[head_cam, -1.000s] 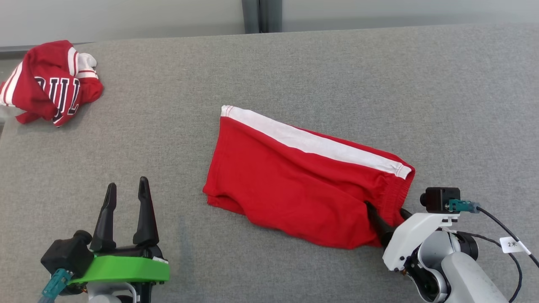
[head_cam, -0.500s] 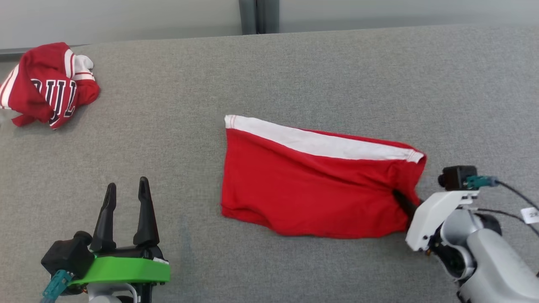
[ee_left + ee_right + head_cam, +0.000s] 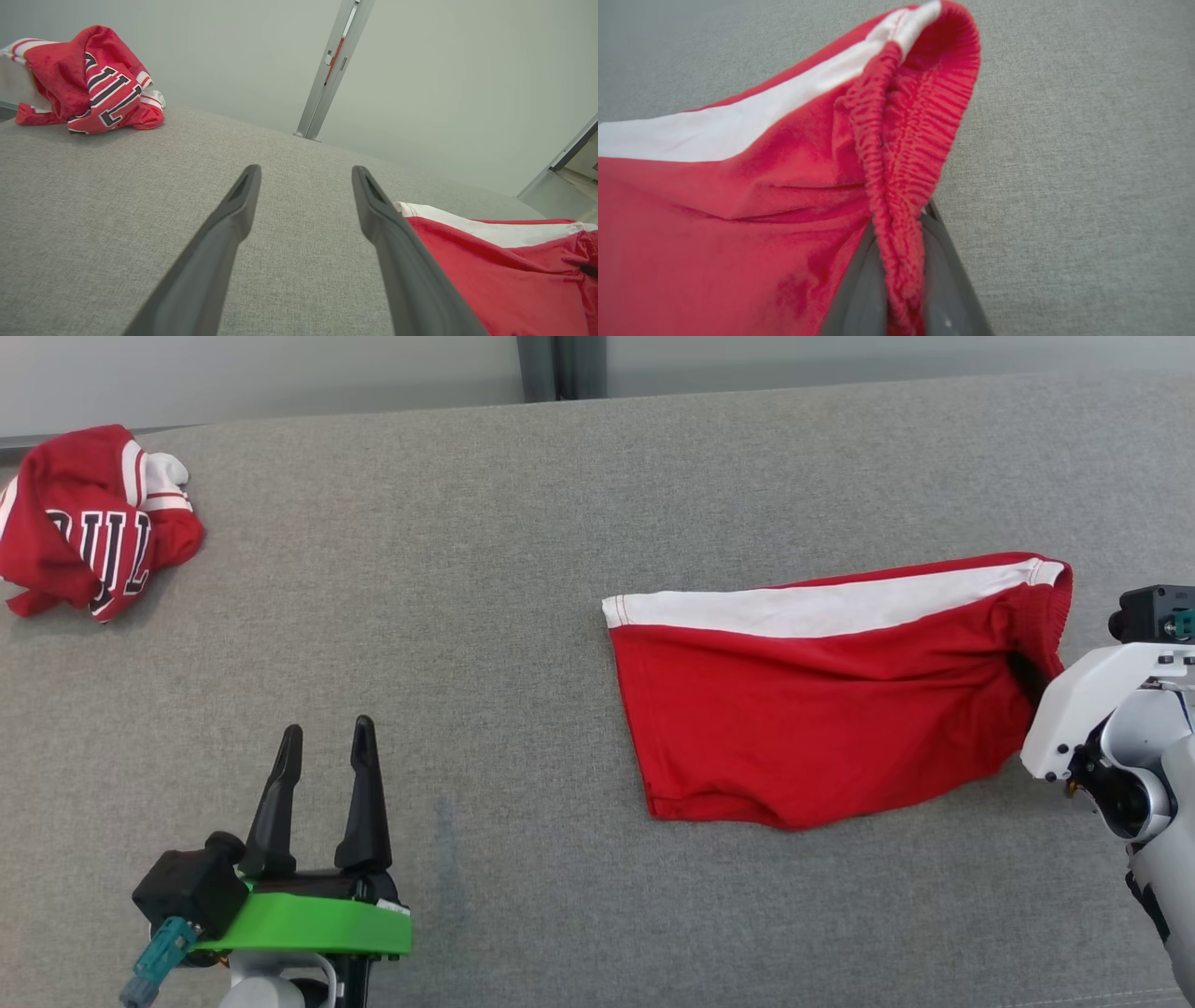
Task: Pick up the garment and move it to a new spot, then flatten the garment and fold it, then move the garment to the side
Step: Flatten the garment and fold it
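Observation:
The garment (image 3: 822, 709) is a pair of red shorts with a white side stripe, folded in half and lying on the grey cloth surface right of centre. My right gripper (image 3: 1027, 677) is shut on its elastic waistband (image 3: 901, 186) at the right end, and the band is pinched between the two dark fingers (image 3: 945, 284). The garment (image 3: 504, 275) lies to the right of my left gripper (image 3: 303, 196) in the left wrist view. My left gripper (image 3: 322, 747) stands open at the lower left, well apart from the shorts, holding nothing.
A crumpled red jersey (image 3: 89, 527) with white trim and dark lettering lies at the far left corner, also the jersey (image 3: 88, 84) in the left wrist view. The grey surface (image 3: 467, 569) ends at a pale wall with a metal post (image 3: 331, 70) behind.
My right gripper closed on the waistband and dragged the shorts to the right and away, turning them so the white stripe now runs nearly level. The head camera also shifted slightly.

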